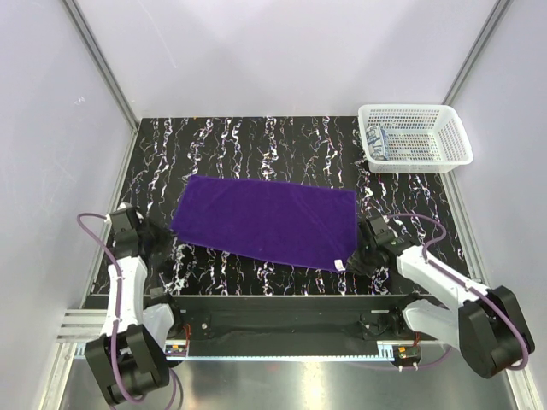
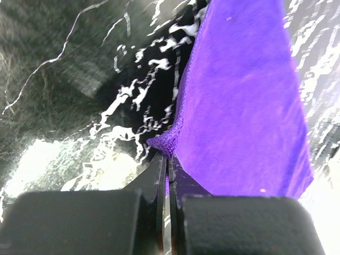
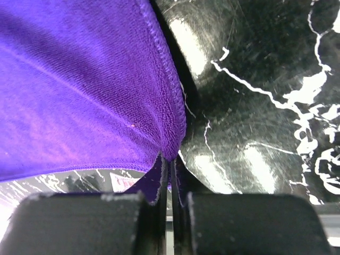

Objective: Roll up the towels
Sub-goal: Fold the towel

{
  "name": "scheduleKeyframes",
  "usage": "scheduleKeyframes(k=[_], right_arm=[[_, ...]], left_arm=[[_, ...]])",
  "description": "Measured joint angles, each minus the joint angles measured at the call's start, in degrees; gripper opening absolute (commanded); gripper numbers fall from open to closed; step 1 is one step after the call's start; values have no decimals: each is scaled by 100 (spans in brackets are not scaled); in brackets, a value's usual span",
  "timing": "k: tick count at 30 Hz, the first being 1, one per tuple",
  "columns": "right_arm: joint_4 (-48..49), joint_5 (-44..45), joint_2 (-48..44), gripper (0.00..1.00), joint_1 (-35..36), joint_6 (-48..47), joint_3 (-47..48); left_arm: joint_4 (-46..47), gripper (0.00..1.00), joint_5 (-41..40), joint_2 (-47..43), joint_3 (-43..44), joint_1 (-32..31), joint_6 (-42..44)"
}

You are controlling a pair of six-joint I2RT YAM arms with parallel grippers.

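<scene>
The purple towel (image 1: 265,220) lies spread flat on the black marbled table. My left gripper (image 1: 171,232) is at its near left corner, and the left wrist view shows the gripper (image 2: 169,156) shut on that corner of the towel (image 2: 244,95). At the near right corner sits my right gripper (image 1: 350,260). In the right wrist view this gripper (image 3: 171,159) is shut on the hem of the towel (image 3: 79,90), with a white label showing underneath. A white towel with a blue-grey pattern (image 1: 379,141) lies in the basket.
A white mesh basket (image 1: 453,141) stands at the table's far right corner. Grey walls and metal rails enclose the table (image 1: 256,141) on three sides. A black bar runs along the near edge between the arm bases.
</scene>
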Motion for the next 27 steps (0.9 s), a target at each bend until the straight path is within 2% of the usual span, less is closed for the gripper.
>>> scheduleKeyframes(k=[6,11,18,27], right_arm=[[-474,96,-374,0,0,-92,212],[-802,282,-304,0,0,-271,798],[-940,522,986,0,-201,-874,2210],[-868,516,2378,0,-826,-1620,3504]], left_arm=[[-315,0,-2,-275,367,0,24],[-363,0,11,-177,629,0,52],[-66,0,173,903,1156,-33,-11],[334,0,177,2487,2396,-505,-24]])
